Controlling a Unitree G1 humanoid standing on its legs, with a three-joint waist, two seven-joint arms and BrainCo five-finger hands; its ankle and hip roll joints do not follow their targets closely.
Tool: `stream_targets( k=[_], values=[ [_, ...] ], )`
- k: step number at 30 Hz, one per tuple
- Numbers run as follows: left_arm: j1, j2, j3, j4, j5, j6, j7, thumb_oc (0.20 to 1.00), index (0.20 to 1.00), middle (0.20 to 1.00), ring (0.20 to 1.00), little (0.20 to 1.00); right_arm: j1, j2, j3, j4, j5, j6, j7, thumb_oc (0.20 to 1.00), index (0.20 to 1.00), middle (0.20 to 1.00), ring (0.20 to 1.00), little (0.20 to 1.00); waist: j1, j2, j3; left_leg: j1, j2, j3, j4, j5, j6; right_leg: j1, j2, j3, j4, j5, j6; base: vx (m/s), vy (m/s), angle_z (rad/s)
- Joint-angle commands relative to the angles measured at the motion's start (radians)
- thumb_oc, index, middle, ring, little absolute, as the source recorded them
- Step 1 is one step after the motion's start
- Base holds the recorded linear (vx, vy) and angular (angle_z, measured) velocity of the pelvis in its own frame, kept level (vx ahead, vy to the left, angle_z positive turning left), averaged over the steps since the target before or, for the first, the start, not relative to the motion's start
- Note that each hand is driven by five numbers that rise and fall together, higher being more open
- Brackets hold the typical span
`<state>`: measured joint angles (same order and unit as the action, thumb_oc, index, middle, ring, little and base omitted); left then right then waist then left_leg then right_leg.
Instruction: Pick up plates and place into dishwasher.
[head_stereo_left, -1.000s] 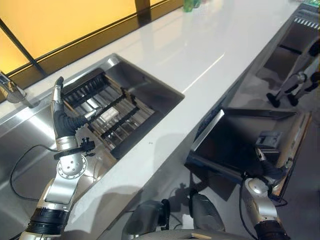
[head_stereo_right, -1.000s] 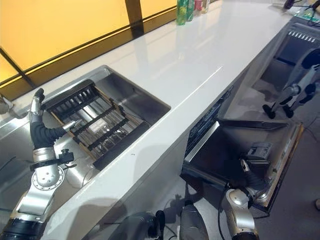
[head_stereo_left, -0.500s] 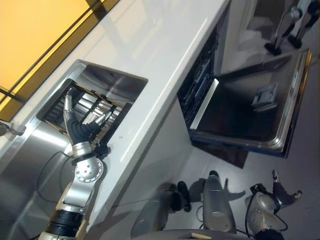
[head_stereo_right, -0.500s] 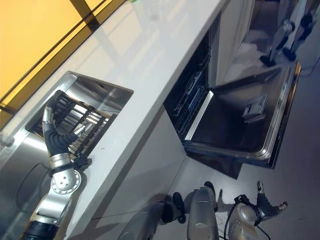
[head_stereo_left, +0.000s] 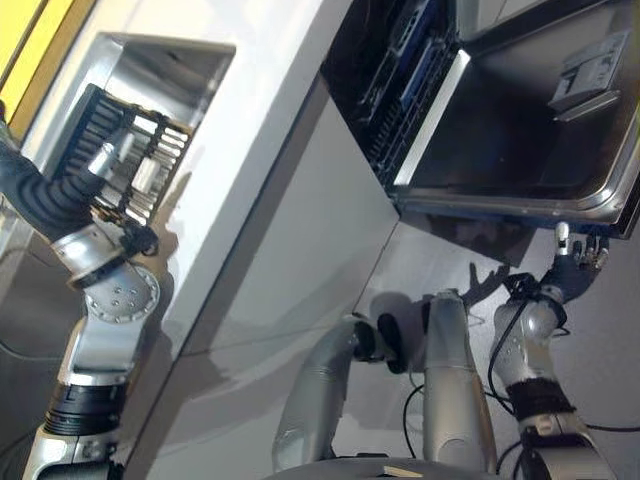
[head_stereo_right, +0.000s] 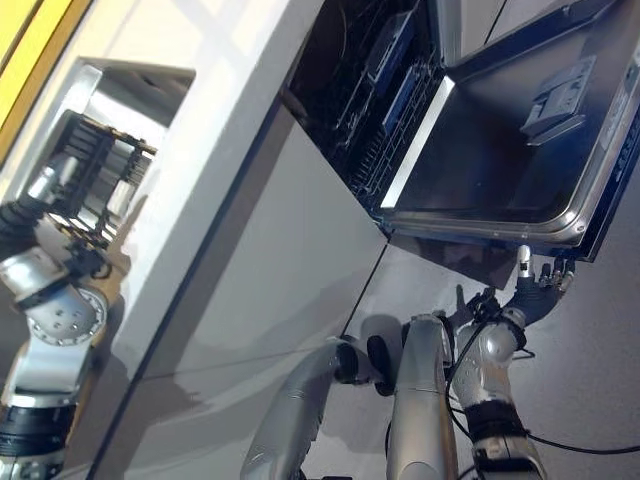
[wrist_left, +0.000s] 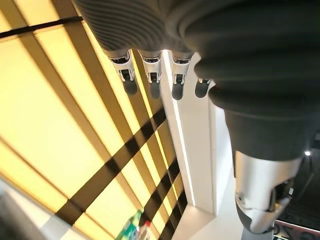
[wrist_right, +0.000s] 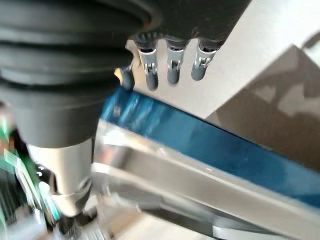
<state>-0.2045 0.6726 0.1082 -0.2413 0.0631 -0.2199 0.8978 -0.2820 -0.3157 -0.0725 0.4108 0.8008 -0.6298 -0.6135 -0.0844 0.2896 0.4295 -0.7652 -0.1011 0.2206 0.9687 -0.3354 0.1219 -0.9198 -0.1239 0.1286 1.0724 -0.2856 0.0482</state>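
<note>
Now left robot hand (wrist_left: 165, 75) fingers straight, above sink rack (head_stereo_left: 125, 160); right robot hand (head_stereo_right: 535, 290) spread, below dishwasher door (head_stereo_right: 500, 160).

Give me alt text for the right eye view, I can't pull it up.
The dishwasher stands open under the white counter, its door folded down. The right hand hangs open just below the door's front edge, and the left arm reaches to the dish rack in the sink.
</note>
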Motion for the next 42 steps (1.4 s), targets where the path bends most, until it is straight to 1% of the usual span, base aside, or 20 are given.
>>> stream_targets(
  k=[1,3,4,6,8,11,12,14,16,17,19,20,22,24,25,30,34,36,41,42],
  values=[
    [0.036,-0.202,-0.25,0.115,-0.017,0.048,0.028,1.0,1.0,1.0,1.0,1.0,-0.216,-0.107,-0.066,-0.062,-0.022,-0.038,-0.001,1.0,1.0,1.0,1.0,1.0,-0.031,0.003,0.091,-0.084,-0.004,0.014,0.192,-0.098,-0.004,-0.059,0.02,-0.056,-0.002,0.036,-0.108,-0.01,-0.084,0.05],
    [0.022,-0.188,-0.252,0.128,-0.032,0.047,0.024,1.0,1.0,1.0,1.0,1.0,-0.285,-0.142,-0.094,-0.021,-0.023,0.003,-0.103,1.0,1.0,1.0,1.0,1.0,-0.028,0.012,0.091,-0.11,0.004,0.013,0.222,-0.101,-0.009,-0.082,0.02,-0.057,0.025,0.029,-0.113,-0.01,-0.06,0.09],
    [0.016,-0.181,-0.253,0.129,-0.039,0.049,0.025,1.0,1.0,1.0,1.0,1.0,-0.312,-0.156,-0.102,-0.002,-0.026,0.017,-0.133,1.0,1.0,1.0,1.0,1.0,-0.027,0.016,0.09,-0.12,0.005,0.011,0.232,-0.101,-0.011,-0.09,0.021,-0.056,0.031,0.029,-0.114,0.0,-0.039,0.06],
    [0.005,-0.172,-0.256,0.131,-0.052,0.045,0.027,1.0,1.0,1.0,1.0,1.0,-0.367,-0.182,-0.102,0.01,-0.006,0.045,-0.104,1.0,1.0,1.0,1.0,1.0,-0.022,0.023,0.09,-0.134,0.003,0.007,0.241,-0.098,-0.015,-0.101,0.024,-0.057,0.035,0.031,-0.117,0.0,0.0,0.0],
    [-0.003,-0.159,-0.259,0.129,-0.068,0.036,0.024,1.0,1.0,1.0,1.0,1.0,-0.434,-0.207,-0.082,0.024,-0.02,0.092,-0.087,1.0,1.0,1.0,1.0,1.0,-0.013,0.032,0.09,-0.141,-0.003,0.0,0.242,-0.09,-0.02,-0.106,0.026,-0.055,0.036,0.034,-0.12,-0.01,0.006,-0.02],
    [-0.003,-0.157,-0.252,0.126,-0.084,0.029,0.022,1.0,1.0,1.0,1.0,1.0,-0.498,-0.224,-0.056,0.036,-0.012,0.131,-0.053,1.0,1.0,1.0,1.0,1.0,-0.004,0.04,0.09,-0.141,-0.005,-0.004,0.232,-0.072,-0.025,-0.106,0.03,-0.059,0.03,0.038,-0.123,-0.01,0.012,-0.04],
    [-0.004,-0.157,-0.248,0.127,-0.089,0.028,0.02,1.0,1.0,1.0,1.0,1.0,-0.509,-0.224,-0.046,0.034,-0.003,0.144,-0.024,1.0,1.0,1.0,1.0,1.0,-0.002,0.041,0.09,-0.141,-0.006,-0.005,0.228,-0.062,-0.028,-0.104,0.032,-0.061,0.026,0.04,-0.124,-0.02,0.021,-0.13],
    [-0.006,-0.151,-0.241,0.131,-0.102,0.019,0.013,1.0,1.0,1.0,1.0,1.0,-0.522,-0.22,-0.026,0.027,0.068,0.212,0.095,1.0,1.0,1.0,1.0,1.0,0.002,0.04,0.09,-0.143,-0.009,-0.012,0.22,-0.038,-0.035,-0.103,0.036,-0.063,0.017,0.045,-0.125,-0.03,0.008,-0.12],
    [-0.008,-0.145,-0.233,0.13,-0.109,0.009,0.002,1.0,1.0,1.0,1.0,1.0,-0.53,-0.21,0.025,0.023,0.156,0.367,0.299,1.0,1.0,1.0,1.0,1.0,0.013,0.033,0.09,-0.143,-0.011,-0.023,0.205,-0.013,-0.039,-0.1,0.041,-0.066,0.004,0.051,-0.128,-0.05,-0.013,-0.12],
    [-0.008,-0.14,-0.224,0.128,-0.112,0.006,-0.005,1.0,1.0,1.0,1.0,1.0,-0.527,-0.208,0.053,0.016,0.181,0.424,0.373,1.0,1.0,1.0,1.0,1.0,0.018,0.028,0.09,-0.141,-0.01,-0.026,0.195,0.002,-0.042,-0.097,0.041,-0.07,-0.005,0.054,-0.129,-0.05,-0.037,-0.15],
    [-0.015,-0.13,-0.21,0.124,-0.114,0.011,-0.011,1.0,1.0,1.0,1.0,1.0,-0.503,-0.204,0.104,-0.017,0.243,0.517,0.474,1.0,1.0,1.0,1.0,1.0,0.023,0.011,0.09,-0.136,-0.007,-0.033,0.173,0.03,-0.047,-0.086,0.04,-0.082,-0.027,0.065,-0.127,-0.05,-0.043,-0.24],
    [-0.017,-0.128,-0.206,0.125,-0.111,0.012,-0.013,1.0,1.0,1.0,1.0,1.0,-0.493,-0.202,0.113,-0.023,0.257,0.524,0.49,1.0,1.0,1.0,1.0,1.0,0.023,0.007,0.09,-0.134,-0.007,-0.035,0.167,0.038,-0.048,-0.082,0.04,-0.085,-0.034,0.07,-0.126,-0.05,-0.065,-0.25],
    [-0.036,-0.117,-0.202,0.126,-0.1,0.027,-0.011,1.0,1.0,1.0,1.0,1.0,-0.455,-0.18,0.164,-0.064,0.301,0.526,0.609,1.0,1.0,1.0,1.0,1.0,0.032,-0.017,0.09,-0.132,-0.005,-0.046,0.149,0.064,-0.048,-0.069,0.04,-0.1,-0.058,0.086,-0.121,-0.05,-0.084,-0.09],
    [-0.047,-0.111,-0.2,0.131,-0.1,0.034,-0.013,1.0,1.0,1.0,1.0,1.0,-0.449,-0.162,0.19,-0.09,0.302,0.529,0.664,1.0,1.0,1.0,1.0,1.0,0.039,-0.029,0.09,-0.125,-0.007,-0.054,0.137,0.072,-0.048,-0.058,0.04,-0.105,-0.073,0.095,-0.117,-0.03,-0.048,0.02],
    [-0.053,-0.108,-0.201,0.137,-0.099,0.035,-0.013,1.0,1.0,1.0,1.0,1.0,-0.451,-0.149,0.216,-0.114,0.285,0.513,0.701,1.0,1.0,1.0,1.0,1.0,0.046,-0.035,0.09,-0.125,-0.008,-0.059,0.133,0.075,-0.046,-0.054,0.039,-0.108,-0.076,0.099,-0.115,-0.03,-0.027,-0.16],
    [-0.049,-0.103,-0.197,0.152,-0.098,0.029,-0.003,1.0,1.0,1.0,1.0,1.0,-0.462,-0.099,0.286,-0.229,0.214,0.496,0.718,1.0,1.0,1.0,1.0,1.0,0.065,-0.049,0.09,-0.099,-0.02,-0.079,0.091,0.096,-0.046,-0.019,0.042,-0.117,-0.111,0.119,-0.102,-0.02,0.019,-0.26],
    [-0.042,-0.089,-0.178,0.153,-0.113,0.015,-0.005,1.0,1.0,1.0,1.0,1.0,-0.478,-0.088,0.311,-0.26,0.151,0.507,0.712,1.0,1.0,1.0,1.0,1.0,0.09,-0.066,0.088,-0.047,-0.031,-0.101,0.028,0.107,-0.039,0.041,0.042,-0.125,-0.165,0.135,-0.092,-0.02,0.041,0.46],
    [-0.041,-0.084,-0.173,0.151,-0.114,0.014,-0.008,1.0,1.0,1.0,1.0,1.0,-0.483,-0.08,0.318,-0.268,0.139,0.497,0.701,1.0,1.0,1.0,1.0,1.0,0.102,-0.075,0.083,-0.019,-0.036,-0.113,-0.009,0.112,-0.036,0.073,0.038,-0.13,-0.197,0.142,-0.086,-0.02,0.016,0.28],
    [-0.053,-0.057,-0.155,0.15,-0.119,0.028,-0.025,1.0,1.0,1.0,1.0,1.0,-0.488,-0.056,0.324,-0.254,0.11,0.465,0.696,1.0,1.0,1.0,1.0,1.0,0.154,-0.118,0.045,0.056,-0.059,-0.151,-0.105,0.111,-0.021,0.172,0.021,-0.158,-0.286,0.165,-0.069,-0.02,-0.047,0.39],
    [-0.057,-0.053,-0.154,0.152,-0.117,0.028,-0.03,1.0,1.0,1.0,1.0,1.0,-0.491,-0.054,0.324,-0.249,0.112,0.456,0.697,1.0,1.0,1.0,1.0,1.0,0.161,-0.126,0.044,0.055,-0.062,-0.15,-0.122,0.134,-0.015,0.178,0.014,-0.169,-0.307,0.194,-0.072,-0.06,-0.072,0.35]
  ],
)
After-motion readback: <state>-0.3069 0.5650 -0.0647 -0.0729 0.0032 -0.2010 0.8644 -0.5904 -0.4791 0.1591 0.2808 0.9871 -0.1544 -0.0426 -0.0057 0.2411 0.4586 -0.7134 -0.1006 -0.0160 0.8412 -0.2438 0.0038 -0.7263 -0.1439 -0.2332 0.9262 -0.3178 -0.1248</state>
